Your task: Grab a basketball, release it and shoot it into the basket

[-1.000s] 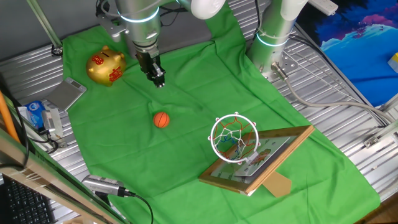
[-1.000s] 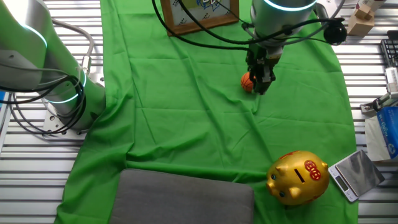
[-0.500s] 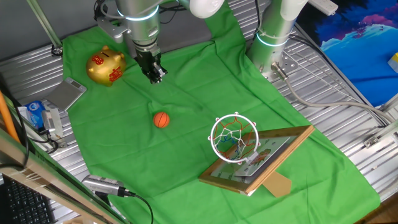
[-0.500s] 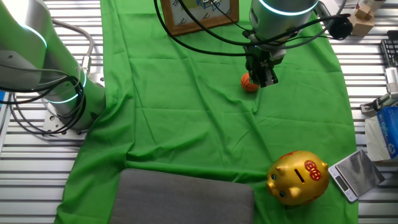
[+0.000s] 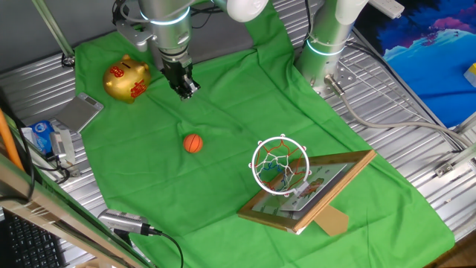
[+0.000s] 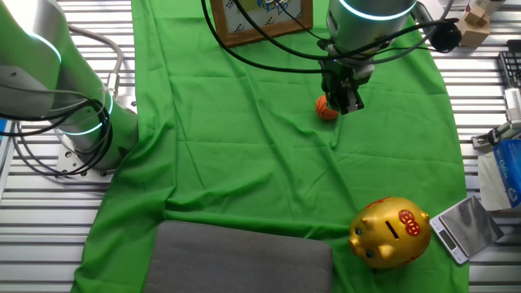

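Jaws first: the gripper (image 5: 187, 91) hangs at upper left of one fixed view, fingers pointing down at the green cloth (image 5: 223, 97), and nothing sits between them. How wide they stand apart I cannot tell; they look dark and close-set from here. In the other fixed view the gripper (image 6: 348, 104) sits at upper centre-right, partly in front of the ball, yet it has no hold on it.

Out from there, the basketball (image 5: 193, 143) rests alone on the cloth, left of centre, below the gripper in the frame and apart from it. From the other side the basketball (image 6: 326, 108) peeks out just left of the fingers.

Further out, lower right, the basket (image 5: 280, 165) with its white rim and string net juts from the tilted wooden backboard (image 5: 312, 190). The golden piggy bank (image 5: 126, 79) stands at upper left, beside the arm.

So the grab is not yet made; the gripper just hangs still. Next, the gripper needs to line up over the ball, come down around it and close, then carry it above the rim.
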